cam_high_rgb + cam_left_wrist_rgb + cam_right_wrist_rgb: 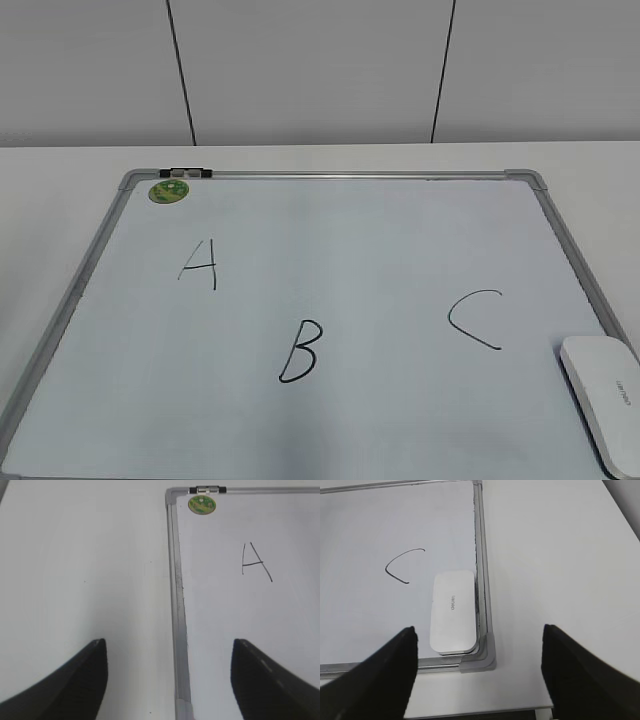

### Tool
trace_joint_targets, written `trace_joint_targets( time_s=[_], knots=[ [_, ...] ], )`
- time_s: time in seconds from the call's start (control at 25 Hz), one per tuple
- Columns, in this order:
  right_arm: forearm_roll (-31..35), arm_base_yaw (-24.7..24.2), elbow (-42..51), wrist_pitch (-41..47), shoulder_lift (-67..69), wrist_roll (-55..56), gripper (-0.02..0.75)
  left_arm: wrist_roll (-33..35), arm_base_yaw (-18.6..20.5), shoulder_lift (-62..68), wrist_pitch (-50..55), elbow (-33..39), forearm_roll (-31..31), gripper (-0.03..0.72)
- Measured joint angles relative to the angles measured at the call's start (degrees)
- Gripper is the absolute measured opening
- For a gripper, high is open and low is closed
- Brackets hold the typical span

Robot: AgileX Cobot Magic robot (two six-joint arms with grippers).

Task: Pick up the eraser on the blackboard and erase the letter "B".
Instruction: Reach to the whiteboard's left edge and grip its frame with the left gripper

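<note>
The blackboard [350, 260] is a white board with a grey frame, lying flat on the table. The black letter "B" [300, 352] sits near its front middle, between "A" [199, 264] and "C" [474, 318]. The white eraser [603, 398] lies on the board's front right corner; it also shows in the right wrist view [452, 611], against the frame. My right gripper [479, 632] is open, above and just short of the eraser. My left gripper [169, 645] is open over the board's left frame [177, 600]. Neither gripper shows in the exterior view.
A round green magnet [168, 190] and a black clip [185, 173] sit at the board's far left corner. White table [320, 158] surrounds the board. The table's front edge [520, 711] lies close below the right gripper. A grey panelled wall stands behind.
</note>
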Motion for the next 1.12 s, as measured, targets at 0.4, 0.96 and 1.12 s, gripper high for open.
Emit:
trace_joint_targets(
  time_s=[0.4,0.96,1.12],
  knots=[
    [0.00,0.00,0.00,0.00,0.00,0.00,0.572,0.27,0.00,27.94,1.34,-14.59,-0.69,0.562],
    [0.00,0.00,0.00,0.00,0.00,0.00,0.572,8.73,0.00,55.98,5.85,-27.50,-3.71,0.470],
    [0.00,0.00,0.00,0.00,0.00,0.00,0.572,11.92,0.84,60.51,5.00,-27.62,-6.37,0.447]
  ],
)
